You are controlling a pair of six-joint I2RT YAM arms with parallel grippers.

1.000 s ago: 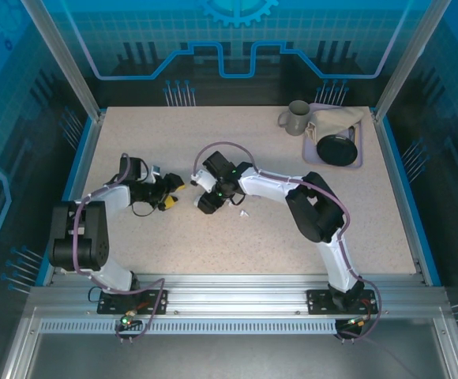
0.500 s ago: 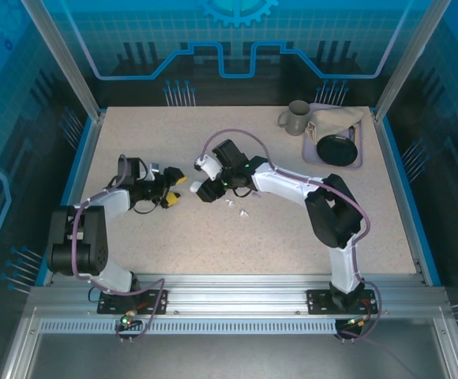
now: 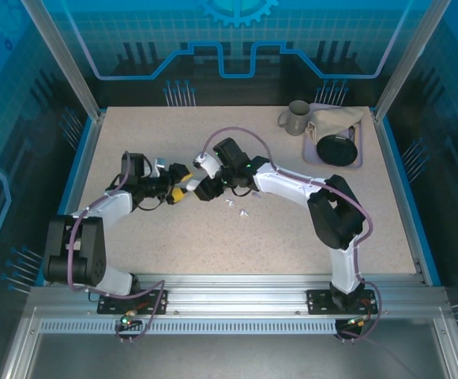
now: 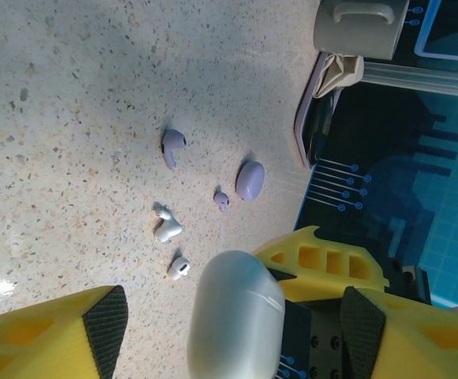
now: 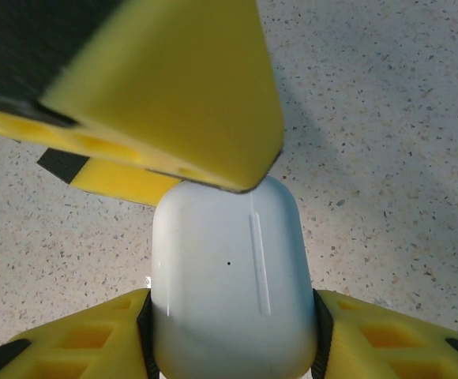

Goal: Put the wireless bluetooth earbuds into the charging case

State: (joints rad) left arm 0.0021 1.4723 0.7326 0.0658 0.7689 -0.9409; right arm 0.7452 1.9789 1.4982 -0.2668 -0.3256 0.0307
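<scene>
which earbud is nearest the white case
The lowest white earbud beside the charging case; the second white earbud, the curved lavender earbud and the small lavender earbud lie farther off.

table (image 3: 174, 253): speckled beige, blue edge | walls (image 3: 237, 47): blue printed panels | frame (image 3: 237, 304): aluminium rail, near edge

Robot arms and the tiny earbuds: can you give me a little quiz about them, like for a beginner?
1. True or false: the earbuds already sit inside the charging case.
2. Which end effector grips the case? A) left B) right C) neither
3. What colour is the round disc lying beside the earbuds?
Key: 1 false, they lie loose on the table; 2 B, the right end effector; 3 lavender.
</scene>
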